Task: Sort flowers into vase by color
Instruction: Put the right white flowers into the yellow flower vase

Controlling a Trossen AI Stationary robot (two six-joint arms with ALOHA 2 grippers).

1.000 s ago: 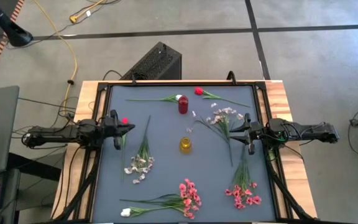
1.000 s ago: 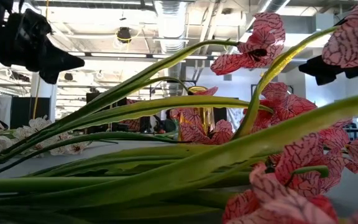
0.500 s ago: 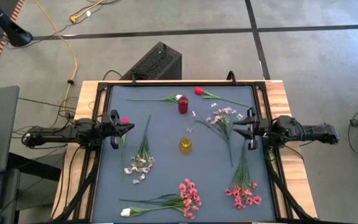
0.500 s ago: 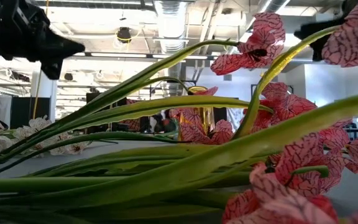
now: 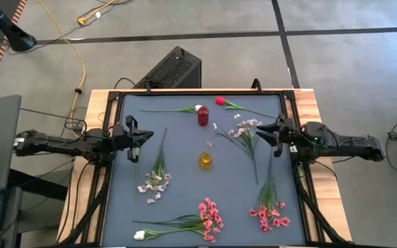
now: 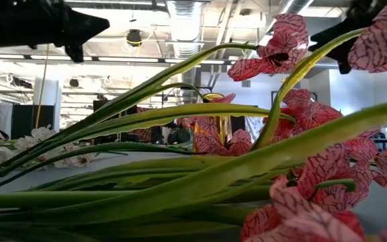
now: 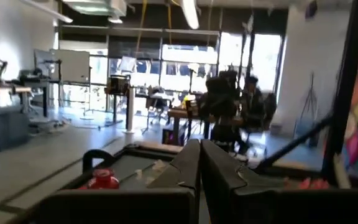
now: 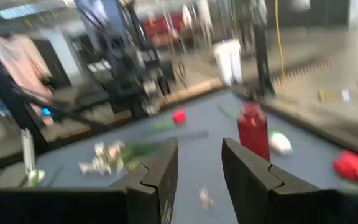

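**Both arms rise, nothing picked yet**

Since a second ago, both arms have risen higher above the table. Flowers lie scattered flat, unsorted. Right gripper half-open, empty; left gripper closed, empty. Red vase waits.

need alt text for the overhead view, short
Overhead: flower sprays lie scattered on a dark table around a red vase and a yellow vase. The left claw and right claw hang at opposite sides, holding nothing.

Open-plan robotics lab or workshop. Exposed ceiling ducts at top centre, a whiteboard at left, workbenches mid-frame. Yellow cable crosses the concrete floor, upper left
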